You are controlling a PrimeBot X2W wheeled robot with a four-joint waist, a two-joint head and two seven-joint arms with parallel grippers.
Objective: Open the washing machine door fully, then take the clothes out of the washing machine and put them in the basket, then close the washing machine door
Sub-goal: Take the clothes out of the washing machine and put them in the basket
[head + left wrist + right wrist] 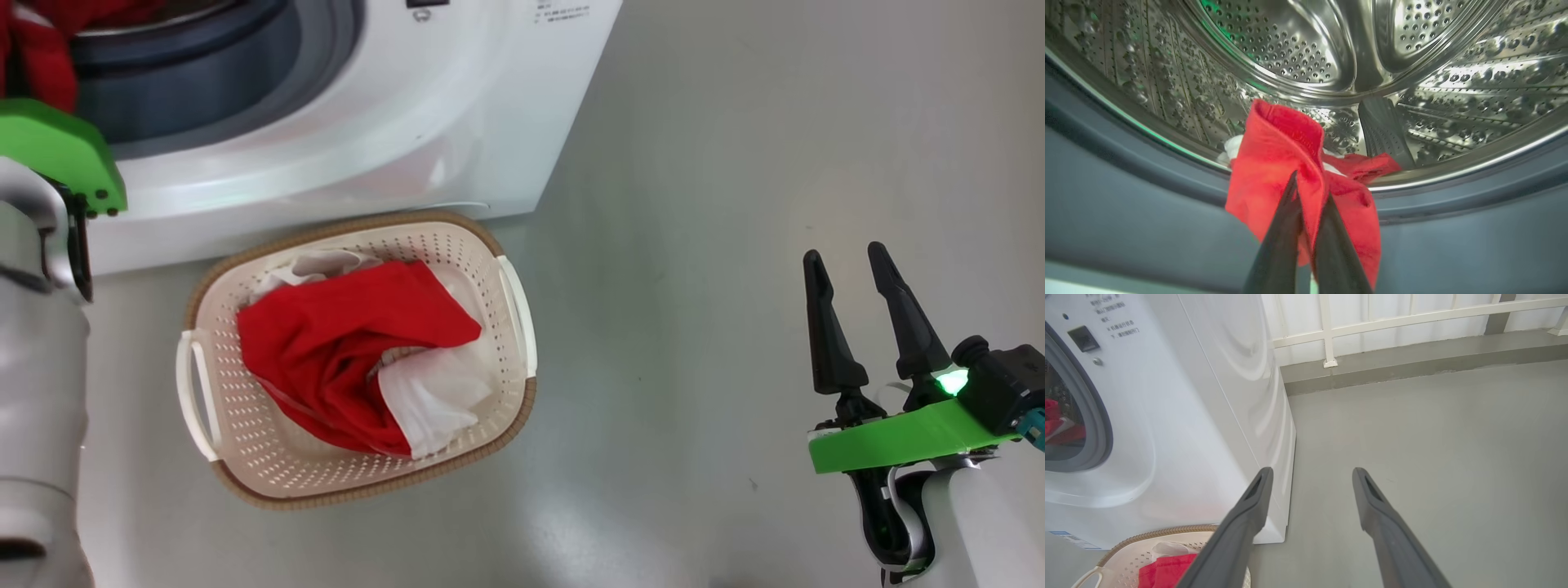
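The left claw point(1310, 185) is clamped on a red garment point(1274, 163) that drapes over the lip of the perforated steel drum point(1290, 53) and onto the grey rubber ring point(1126, 204). On the floor point(694, 245), just in front of the washing machine point(367, 139), stands the basket point(269, 465). A red-and-white garment point(343, 343) is heaped inside it (a white panel shows on its right side). The right claw point(845, 255) hangs well to the right above the floor, fingers apart, holding nothing.

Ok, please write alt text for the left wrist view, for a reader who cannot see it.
The left tool is shut on a red garment at the lower edge of a shiny perforated steel drum. A grey rubber ring crosses the foreground.
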